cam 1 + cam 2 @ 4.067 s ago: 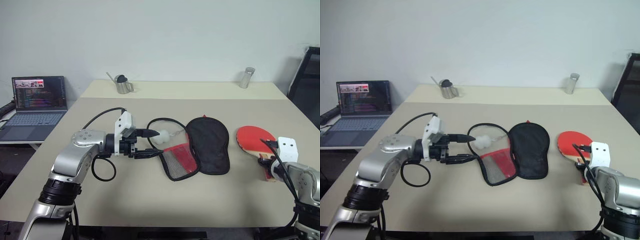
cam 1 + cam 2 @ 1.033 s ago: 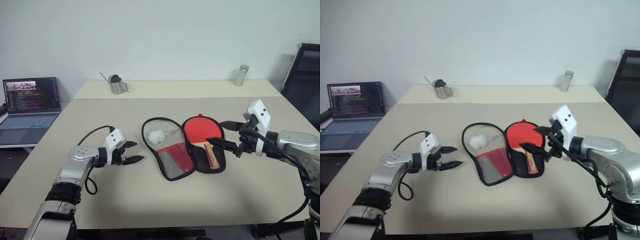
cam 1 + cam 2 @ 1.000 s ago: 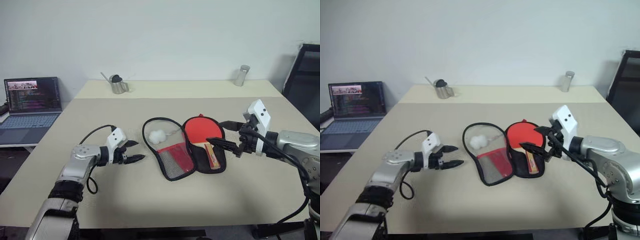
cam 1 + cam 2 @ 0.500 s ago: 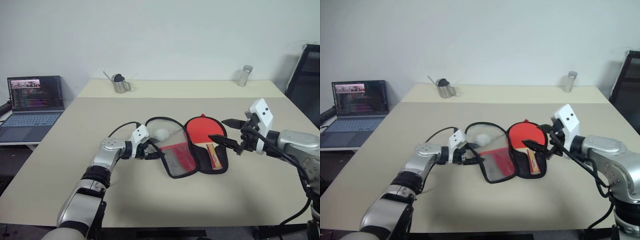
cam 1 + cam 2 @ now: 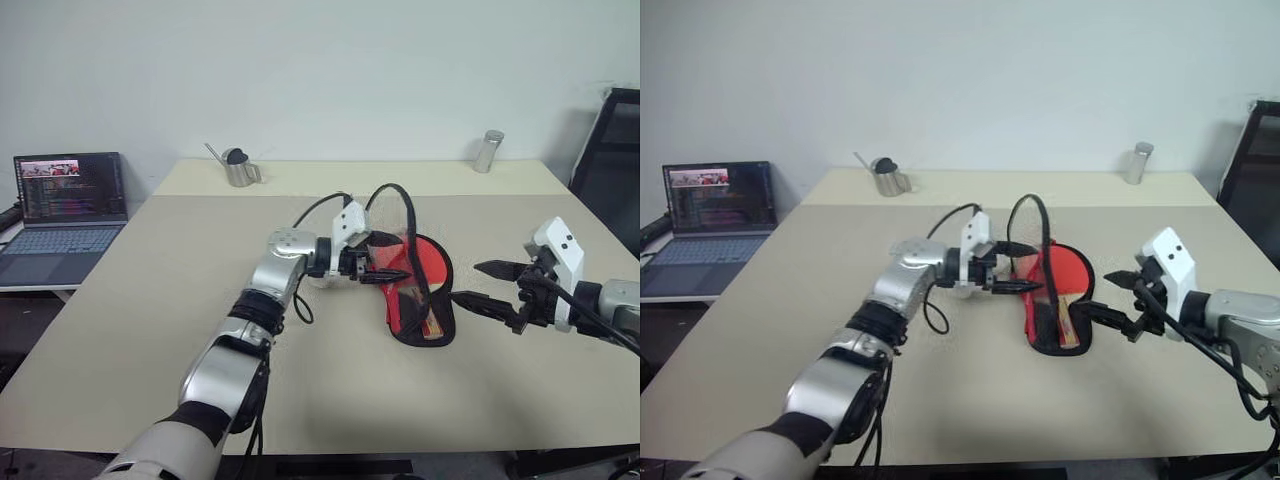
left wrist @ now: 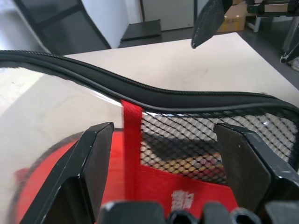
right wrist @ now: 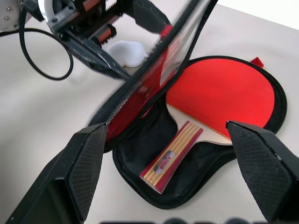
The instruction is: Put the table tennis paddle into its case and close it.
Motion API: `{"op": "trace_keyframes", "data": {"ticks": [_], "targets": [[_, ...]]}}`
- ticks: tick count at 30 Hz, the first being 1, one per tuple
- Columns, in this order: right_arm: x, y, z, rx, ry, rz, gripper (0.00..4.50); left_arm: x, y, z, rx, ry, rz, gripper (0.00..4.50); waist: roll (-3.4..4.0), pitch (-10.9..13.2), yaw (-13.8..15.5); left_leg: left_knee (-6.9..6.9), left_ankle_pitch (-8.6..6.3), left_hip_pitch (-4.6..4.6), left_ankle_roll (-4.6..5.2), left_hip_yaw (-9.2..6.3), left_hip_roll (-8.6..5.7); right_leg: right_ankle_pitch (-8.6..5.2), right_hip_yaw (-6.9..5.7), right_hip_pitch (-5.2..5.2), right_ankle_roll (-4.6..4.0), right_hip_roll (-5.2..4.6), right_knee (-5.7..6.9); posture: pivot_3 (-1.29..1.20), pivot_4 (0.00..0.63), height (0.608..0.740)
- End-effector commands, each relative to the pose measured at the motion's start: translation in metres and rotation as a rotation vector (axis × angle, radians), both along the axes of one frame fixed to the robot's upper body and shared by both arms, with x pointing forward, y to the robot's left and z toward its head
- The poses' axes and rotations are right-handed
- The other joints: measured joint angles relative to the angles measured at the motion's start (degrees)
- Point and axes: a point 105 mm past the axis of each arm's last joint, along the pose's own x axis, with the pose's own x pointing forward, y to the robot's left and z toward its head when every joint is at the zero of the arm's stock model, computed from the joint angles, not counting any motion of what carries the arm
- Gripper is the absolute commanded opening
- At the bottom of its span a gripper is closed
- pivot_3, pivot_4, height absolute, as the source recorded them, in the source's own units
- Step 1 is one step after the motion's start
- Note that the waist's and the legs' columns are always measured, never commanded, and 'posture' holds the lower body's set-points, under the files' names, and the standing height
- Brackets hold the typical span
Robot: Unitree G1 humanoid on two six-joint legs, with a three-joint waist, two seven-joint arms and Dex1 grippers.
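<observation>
Lifting: left gripper [image 5: 388, 272] holds the case's [image 5: 420, 325] upper flap [image 5: 402, 262] raised on edge above the lower half, which lies flat on the table [image 5: 150, 300].
Left gripper state: fingers set on either side of the flap's red-and-mesh face in the left wrist view, zip edge [image 6: 187, 98] crossing above them; pushing against the flap, jaws fairly wide.
Right gripper: hovers [image 5: 490, 287] just right of the case, apart from it, pointing toward it.
Right gripper state: fingers spread wide, nothing between them.
Paddle: lies [image 7: 219, 98] inside the open lower half, red face up at the round end, wooden handle [image 7: 170, 156] running toward the narrow end.
Case: near the table's middle, hinged open, black lining showing around the paddle; flap tilted up over its left side.
Flap's zip rim: black loop [image 5: 395, 195] arcs up near the left wrist.
White lump: small soft white thing [image 7: 126, 52] on the table beside the case, next to the left gripper.
Far edge: metal jug [image 5: 238, 168] at left, metal cylinder [image 5: 486, 152] at right.
Laptop: open [image 5: 65, 205] on a side surface to the left.
Chair: black one [image 5: 610, 150] at far right.
</observation>
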Motion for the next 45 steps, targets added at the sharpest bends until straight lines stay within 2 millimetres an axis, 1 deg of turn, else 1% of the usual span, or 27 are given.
{"op": "trace_keyframes", "data": {"ticks": [1,5,11,16,19,24,28,33,34,36,38,40,41,45], "targets": [[0.0,-0.005,0.007,0.0,-0.033,-0.033,4.45,0.002,-0.006,0.007,0.01,-0.055,-0.008,3.74,0.0,0.0,-0.01,0.0,0.0,-0.01,0.0,0.01,-0.01,0.0,0.01,0.0,0.0,0.0,-0.01,0.0,0.15,0.74],[0.002,-0.006,0.006,-0.001,-0.032,-0.048,4.45,0.004,-0.008,0.001,0.009,-0.029,0.002,3.74,0.0,0.0,0.1,0.0,0.0,0.0,0.0,0.0,-0.01,0.0,0.0,0.0,0.01,0.0,-0.01,0.0,0.15,0.74],[0.007,-0.006,0.007,-0.008,-0.027,-0.054,4.45,0.002,-0.021,-0.02,0.054,0.027,0.006,3.74,-0.02,0.01,0.2,0.01,0.0,-0.03,0.0,0.01,-0.06,-0.01,-0.01,0.0,0.02,0.0,-0.02,0.0,0.15,0.74],[0.008,-0.008,0.01,-0.016,-0.031,-0.061,4.45,0.003,-0.031,-0.032,0.098,0.025,0.023,3.74,-0.02,0.01,0.18,0.01,0.0,-0.03,0.0,0.0,-0.05,-0.01,-0.02,0.0,0.02,0.01,-0.02,0.0,0.15,0.74],[0.005,-0.012,0.008,-0.019,-0.02,-0.073,4.45,0.004,-0.034,-0.032,0.1,0.026,0.03,3.74,-0.02,0.01,0.18,-0.01,0.0,-0.02,0.0,0.0,-0.05,-0.01,-0.01,0.0,0.03,0.0,-0.02,0.0,0.15,0.74],[0.006,-0.019,0.002,-0.007,0.011,-0.111,4.45,0.005,-0.031,-0.033,0.084,0.035,0.041,3.74,-0.02,0.01,0.14,0.0,0.0,-0.02,0.0,0.01,-0.05,-0.01,0.0,0.0,0.03,0.0,-0.01,0.0,0.15,0.74],[0.012,-0.016,-0.003,0.009,0.027,-0.121,4.45,0.008,-0.029,-0.042,0.107,0.053,0.073,3.74,-0.02,0.01,0.15,0.0,0.0,-0.02,0.0,0.0,-0.04,-0.01,0.0,0.0,0.03,0.0,-0.01,0.0,0.15,0.74],[0.013,-0.013,-0.003,0.015,0.03,-0.116,4.45,0.012,-0.034,-0.05,0.119,0.071,0.134,3.74,-0.02,0.01,0.19,0.0,0.0,-0.02,0.0,0.0,-0.05,-0.01,-0.01,0.0,0.03,0.0,-0.01,0.0,0.15,0.74],[0.012,-0.012,-0.004,0.015,0.031,-0.116,4.45,0.012,-0.035,-0.05,0.124,0.058,0.138,3.74,-0.02,0.01,0.19,0.0,0.0,-0.02,0.0,0.0,-0.05,-0.01,-0.01,0.0,0.03,0.0,-0.01,0.0,0.15,0.74],[0.011,-0.011,-0.004,0.018,0.033,-0.115,4.45,0.011,-0.036,-0.043,0.103,0.038,0.118,3.74,-0.02,0.01,0.18,0.0,0.0,-0.02,0.0,0.01,-0.05,-0.01,0.0,0.0,0.03,0.0,-0.01,0.0,0.15,0.74],[0.01,-0.01,-0.006,0.028,0.039,-0.12,4.45,0.013,-0.032,-0.028,0.056,0.01,0.104,3.74,-0.02,0.01,0.16,0.0,0.0,-0.02,0.0,0.01,-0.05,-0.01,0.0,0.0,0.03,0.0,0.0,0.0,0.15,0.74],[0.012,-0.01,-0.009,0.049,0.05,-0.129,4.45,0.015,-0.017,-0.012,0.0,-0.009,0.087,3.74,-0.02,0.01,0.09,0.0,0.0,-0.01,0.0,0.01,-0.03,-0.01,0.0,0.0,0.03,-0.01,0.0,0.0,0.15,0.74],[0.012,-0.009,-0.01,0.057,0.054,-0.132,4.45,0.015,-0.013,-0.008,-0.014,-0.011,0.081,3.74,-0.02,0.01,-0.04,0.0,0.0,-0.01,0.0,0.02,-0.01,-0.01,0.02,-0.01,0.02,-0.01,0.01,0.0,0.15,0.74],[0.029,-0.016,-0.018,0.138,0.083,-0.193,4.45,0.019,0.032,0.01,-0.05,-0.043,0.107,3.74,0.01,0.0,-0.2,-0.01,0.01,0.04,-0.01,0.03,0.03,0.0,0.04,-0.01,0.02,-0.01,0.04,0.0,0.15,0.74]]}}
